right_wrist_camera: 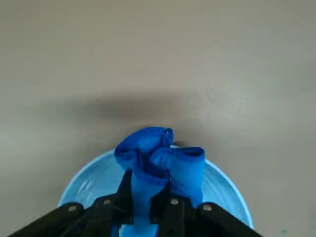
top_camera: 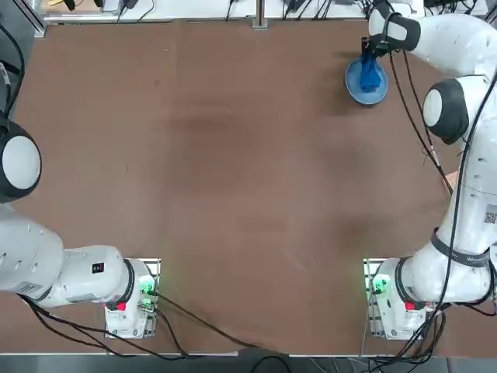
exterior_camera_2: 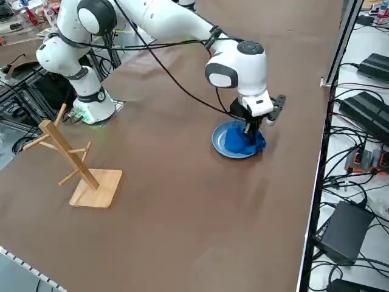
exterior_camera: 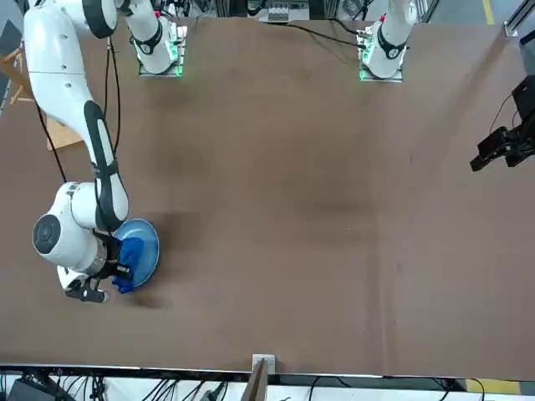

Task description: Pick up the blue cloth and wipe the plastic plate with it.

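only the right side view takes in all of a wooden rack (exterior_camera_2: pixel 73 161) of slanted pegs on a flat base, standing on the table (exterior_camera_2: pixel 182 201) well apart from the plate and near the right arm's base. the front view alone shows the cloth hanging past the plate's rim toward the table's far edge from the robot, with the arm's wrist housing covering the plate's side nearest that picture's left. the top view puts the plastic plate (top_camera: pixel 356 85) close to the table's far right corner, from the robot's seat, but the forearm hides the fingers there. the right wrist view is the one that settles the grip: the right gripper (right_wrist_camera: pixel 148 205) has its two black fingers (right_wrist_camera: pixel 170 210) pressed together on a fold of the blue cloth (right_wrist_camera: pixel 160 158), pinching it.

the cloth bunches up directly ahead of and between the fingertips, its loose end rising in two soft lobes. it lies on the pale plate, whose glossy rim curves out on both sides of the fingers. in the right side view the gripper points straight down onto the plate, the cloth spread beneath it over the side nearest the table's edge.
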{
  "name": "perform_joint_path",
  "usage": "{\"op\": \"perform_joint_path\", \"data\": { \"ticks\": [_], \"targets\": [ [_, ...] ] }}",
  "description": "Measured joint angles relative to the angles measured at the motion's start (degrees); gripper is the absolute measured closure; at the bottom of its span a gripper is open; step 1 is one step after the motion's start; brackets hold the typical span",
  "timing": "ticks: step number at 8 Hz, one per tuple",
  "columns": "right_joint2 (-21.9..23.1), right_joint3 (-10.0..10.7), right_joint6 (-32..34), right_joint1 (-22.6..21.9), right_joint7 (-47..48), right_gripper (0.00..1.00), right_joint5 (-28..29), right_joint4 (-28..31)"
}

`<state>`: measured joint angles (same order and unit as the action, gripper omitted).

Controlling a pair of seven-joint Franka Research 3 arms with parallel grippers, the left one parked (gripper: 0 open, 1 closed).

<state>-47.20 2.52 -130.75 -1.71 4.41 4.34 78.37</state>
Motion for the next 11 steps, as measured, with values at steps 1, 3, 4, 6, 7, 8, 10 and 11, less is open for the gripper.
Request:
{"op": "perform_joint_path", "data": {
  "ticks": [1,3,4,6,7,8,10,11],
  "targets": [
    [0.56,0.0,0.4,0.24,-0.25,0.91,0.0,1.14],
    [2.13,-0.01,0.54,0.37,-0.33,0.91,0.0,4.74],
    [3.09,-0.06,0.56,0.23,-0.35,0.91,0.0,6.66],
    [4.74,-0.26,0.59,-0.5,-0.35,0.91,0.0,9.51],
    [5.23,-0.28,0.99,-1.27,-0.25,0.91,0.01,10.14],
    [5.52,-0.27,1.54,-2.23,0.23,0.91,0.05,10.3],
    [5.83,-0.25,1.66,-3.81,2.01,0.91,0.08,10.3],
    [5.85,-0.24,1.53,-3.84,2.17,0.91,0.08,10.23]
  ]
}}
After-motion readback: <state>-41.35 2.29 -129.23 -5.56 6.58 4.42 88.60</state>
